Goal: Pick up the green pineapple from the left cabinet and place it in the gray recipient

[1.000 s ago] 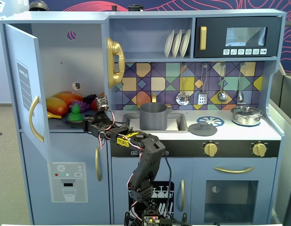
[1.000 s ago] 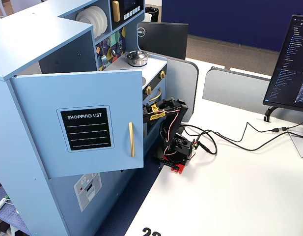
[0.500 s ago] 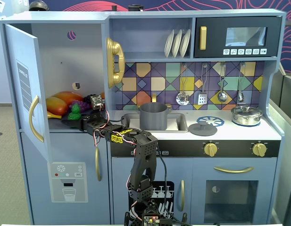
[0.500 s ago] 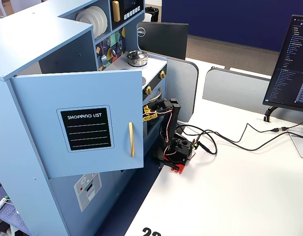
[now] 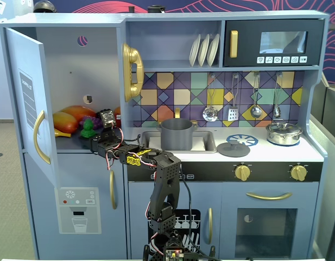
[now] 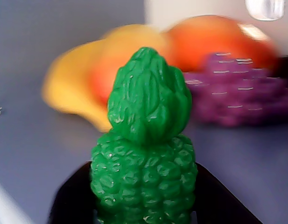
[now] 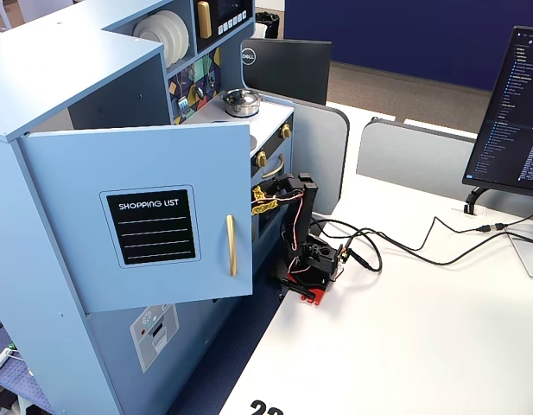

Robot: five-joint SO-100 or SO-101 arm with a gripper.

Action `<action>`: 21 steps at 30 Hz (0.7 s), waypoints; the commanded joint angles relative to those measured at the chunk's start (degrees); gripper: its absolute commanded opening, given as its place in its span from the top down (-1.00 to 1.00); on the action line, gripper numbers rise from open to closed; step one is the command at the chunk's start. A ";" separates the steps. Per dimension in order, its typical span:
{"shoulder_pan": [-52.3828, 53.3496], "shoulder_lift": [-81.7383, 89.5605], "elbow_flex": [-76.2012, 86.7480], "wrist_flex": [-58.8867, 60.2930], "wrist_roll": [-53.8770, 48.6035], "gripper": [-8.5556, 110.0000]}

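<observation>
- Green pineapple (image 6: 144,158) stands upright on the blue shelf floor inside the left cabinet (image 5: 75,65), crown up; in a fixed view it shows as a small green shape (image 5: 87,128) near the front of the shelf.
- Wrist view: the pineapple's bumpy body sits between the two dark fingers (image 6: 71,200) of the hand, one on each side at its lower half. Fingers look pressed against the body, so I log the hand (image 5: 95,136) as grasping the pineapple; the contact faces themselves are cut off by the bottom edge.
- Base of the fruit not visible, so I cannot tell whether it rests on the shelf or is lifted.
- Behind the pineapple, blurred in the wrist view: orange-yellow mango (image 6: 83,79) to the left, purple grape bunch (image 6: 237,91) to the right. Both well back on the shelf, apart from the pineapple.
- Cabinet door (image 5: 29,109) swung wide open; in a fixed view from the side its outer face carries a "SHOPPING LIST" label (image 7: 151,226).
- Arm (image 5: 164,174) reaches from its base in front of the kitchen, leftward into the cabinet.
- Gray recipient (image 5: 176,134) sits in the sink on the counter (image 5: 276,154), right of the cabinet, well apart from the hand.
- Flat gray lid (image 5: 233,148) lies on the counter just beside the sink; shiny silver pot (image 5: 284,132) farther right.
</observation>
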 commanded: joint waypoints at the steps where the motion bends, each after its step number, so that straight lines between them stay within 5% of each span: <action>1: -2.99 10.11 -0.35 2.64 -1.58 0.86; 11: -10.11 49.48 10.72 29.27 -6.42 0.86; 21: 25.66 66.27 9.23 42.19 3.34 0.86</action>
